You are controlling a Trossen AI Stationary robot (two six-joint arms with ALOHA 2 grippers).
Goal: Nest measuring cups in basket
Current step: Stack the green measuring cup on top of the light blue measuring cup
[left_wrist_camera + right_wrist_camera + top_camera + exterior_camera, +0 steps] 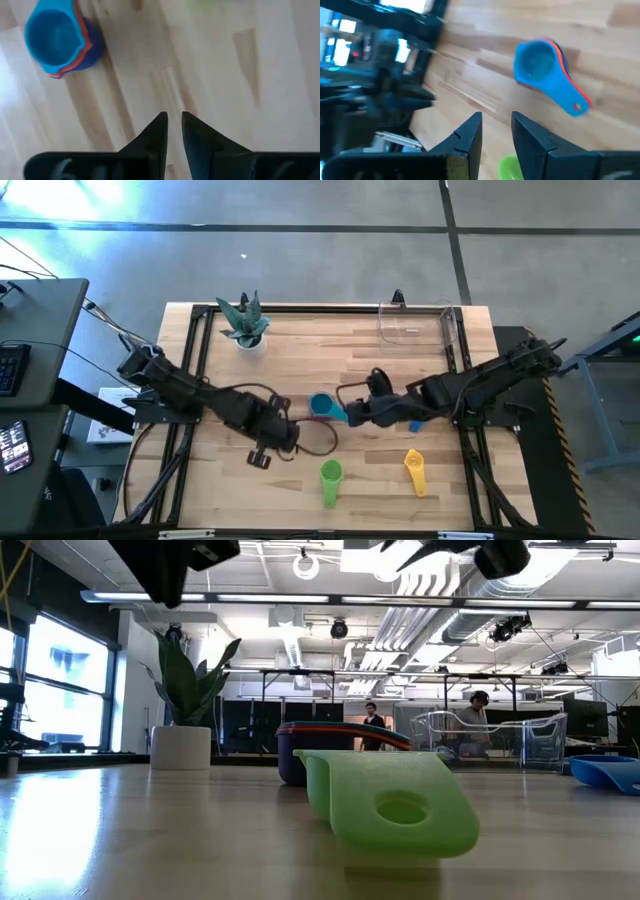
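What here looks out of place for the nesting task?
The nested cup stack stands on the table, not in the basket at the far edge. The green cup and yellow cup lie loose.

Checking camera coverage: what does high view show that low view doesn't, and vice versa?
Only the high view: the yellow cup on the table, the left gripper beside the nested stack, and the right gripper by the stack's other side, neither holding anything.

Only the low view: people in the room behind the table.

Both: the green cup, the nested stack with a blue cup on top, the clear basket holding no cups, and the potted plant.
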